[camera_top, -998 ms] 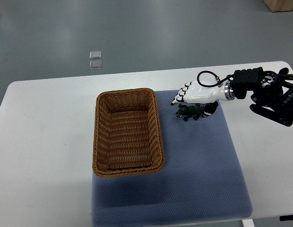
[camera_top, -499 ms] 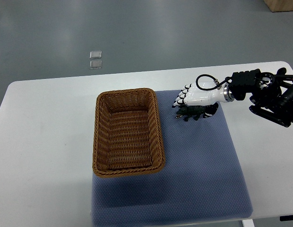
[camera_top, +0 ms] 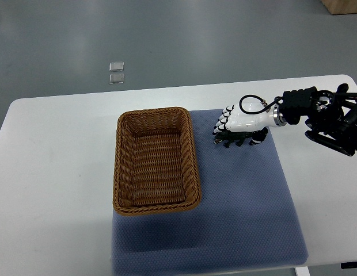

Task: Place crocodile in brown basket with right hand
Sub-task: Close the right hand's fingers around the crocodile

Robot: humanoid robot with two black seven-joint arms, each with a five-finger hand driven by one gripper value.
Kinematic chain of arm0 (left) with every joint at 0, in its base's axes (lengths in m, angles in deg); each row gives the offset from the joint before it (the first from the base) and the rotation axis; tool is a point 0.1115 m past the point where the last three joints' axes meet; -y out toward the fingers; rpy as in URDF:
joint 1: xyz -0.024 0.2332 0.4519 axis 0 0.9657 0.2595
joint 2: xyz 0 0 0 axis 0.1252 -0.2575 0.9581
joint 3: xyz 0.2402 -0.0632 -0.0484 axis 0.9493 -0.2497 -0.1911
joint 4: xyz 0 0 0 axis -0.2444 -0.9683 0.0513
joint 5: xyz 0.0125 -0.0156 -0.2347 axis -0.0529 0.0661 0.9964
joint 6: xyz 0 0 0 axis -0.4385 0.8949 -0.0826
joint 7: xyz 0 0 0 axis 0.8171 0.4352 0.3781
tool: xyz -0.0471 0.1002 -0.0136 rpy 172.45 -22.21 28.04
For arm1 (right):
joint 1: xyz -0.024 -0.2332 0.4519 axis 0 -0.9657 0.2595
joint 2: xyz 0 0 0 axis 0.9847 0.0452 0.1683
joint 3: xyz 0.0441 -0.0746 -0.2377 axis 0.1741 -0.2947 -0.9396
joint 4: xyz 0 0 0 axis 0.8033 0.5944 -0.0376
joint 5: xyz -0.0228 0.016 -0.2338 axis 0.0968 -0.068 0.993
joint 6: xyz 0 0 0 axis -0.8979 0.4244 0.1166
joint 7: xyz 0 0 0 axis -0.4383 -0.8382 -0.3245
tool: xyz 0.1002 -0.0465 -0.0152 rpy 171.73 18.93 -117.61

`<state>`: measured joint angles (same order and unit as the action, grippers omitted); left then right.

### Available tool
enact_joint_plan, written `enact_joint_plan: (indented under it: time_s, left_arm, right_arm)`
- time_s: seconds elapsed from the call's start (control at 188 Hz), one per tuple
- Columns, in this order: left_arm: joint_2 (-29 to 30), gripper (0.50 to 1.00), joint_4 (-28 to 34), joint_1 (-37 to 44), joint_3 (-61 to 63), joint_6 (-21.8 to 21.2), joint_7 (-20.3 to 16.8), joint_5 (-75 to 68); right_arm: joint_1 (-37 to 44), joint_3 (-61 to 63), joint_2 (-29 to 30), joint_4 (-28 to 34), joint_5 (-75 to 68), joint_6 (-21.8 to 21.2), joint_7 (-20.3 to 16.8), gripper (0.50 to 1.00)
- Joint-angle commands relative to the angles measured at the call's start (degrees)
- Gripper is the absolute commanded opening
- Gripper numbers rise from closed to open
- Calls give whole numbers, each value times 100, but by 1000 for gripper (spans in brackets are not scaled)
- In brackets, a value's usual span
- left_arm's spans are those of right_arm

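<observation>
A small dark green toy crocodile (camera_top: 232, 138) lies on the blue-grey mat (camera_top: 247, 201), to the right of the brown wicker basket (camera_top: 156, 159). My right hand (camera_top: 236, 129), white with black fingertips, reaches in from the right edge and sits on top of the crocodile. Its fingers (camera_top: 222, 121) curl down over the toy's left end, and the thumb presses at its right end. The crocodile rests on the mat under the palm, partly hidden. Nothing is in the basket. My left arm does not show.
The mat lies on a white table (camera_top: 57, 172) whose far edge runs behind the basket. Two small clear squares (camera_top: 116, 72) lie on the grey floor beyond it. A wooden corner (camera_top: 342, 6) shows at the top right.
My right hand has come down slightly over the crocodile and its fingers have closed a little. The crocodile and basket have stayed in place.
</observation>
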<state>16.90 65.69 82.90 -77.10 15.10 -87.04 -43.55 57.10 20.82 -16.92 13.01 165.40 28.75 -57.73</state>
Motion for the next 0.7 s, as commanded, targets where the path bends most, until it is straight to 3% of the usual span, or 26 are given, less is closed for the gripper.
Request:
enact_joint_plan:
  time_s: [0.0,0.239,0.696]
  left_arm:
    - [0,1000,0,0,0,-1,0,9]
    - [0,1000,0,0,0,-1,0,9]
    - [0,1000,0,0,0,-1,0,0]
  right_arm:
    - [-8,-10,10,-16,6,76,3,891]
    - [-25,-10,27,-25,6,85,3,842]
    - [-34,-106,124,-201,15,85,-6,805]
